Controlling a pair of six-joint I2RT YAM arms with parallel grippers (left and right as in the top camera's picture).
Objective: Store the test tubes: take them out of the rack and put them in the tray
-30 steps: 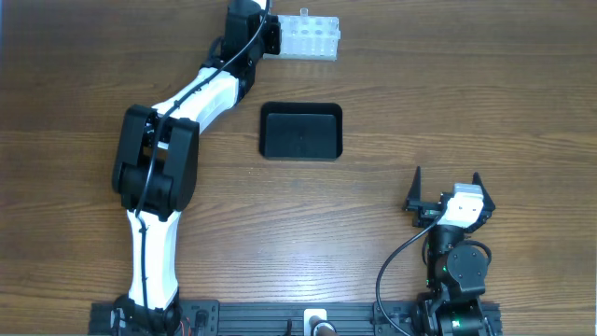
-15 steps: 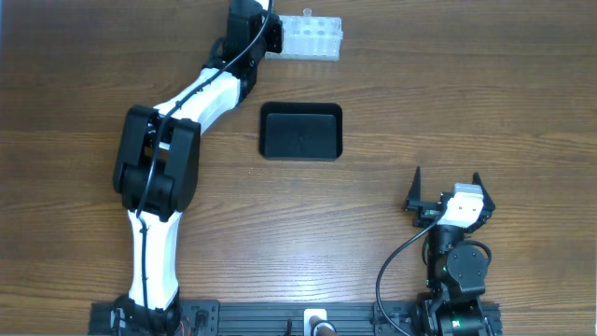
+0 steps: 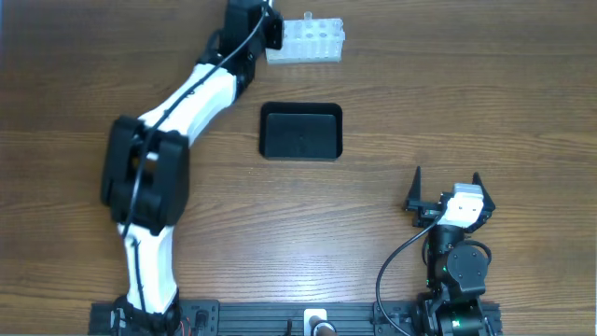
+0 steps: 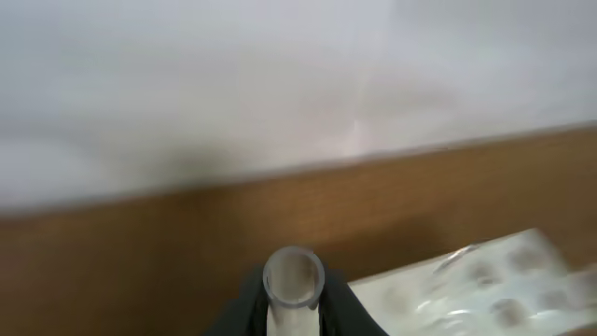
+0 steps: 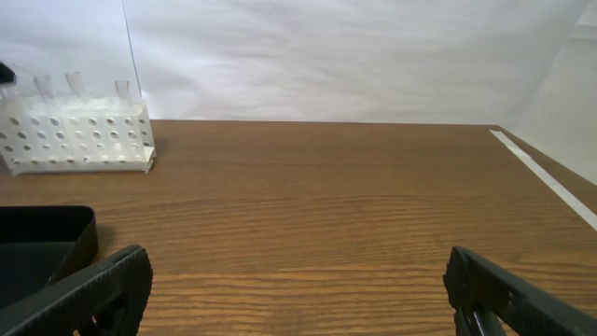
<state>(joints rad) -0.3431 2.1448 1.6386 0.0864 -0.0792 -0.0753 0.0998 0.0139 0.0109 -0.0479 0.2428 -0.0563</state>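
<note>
A clear plastic rack stands at the table's far edge; the right wrist view shows the rack with a few tubes upright in it. My left gripper sits at the rack's left end. In the left wrist view that gripper is shut on a clear test tube, seen from its open mouth, with the rack beside and below it. The black tray lies in the middle of the table, nothing visible in it. My right gripper rests open near its base.
The tray lies between the right gripper and the rack. A white wall rises behind the table's far edge. Bare wood spreads to the right of the tray and the rack.
The left arm's elbow has swung left and its gripper has shifted slightly up the picture at the rack's end. The rack has turned a little. The right arm has kept still.
</note>
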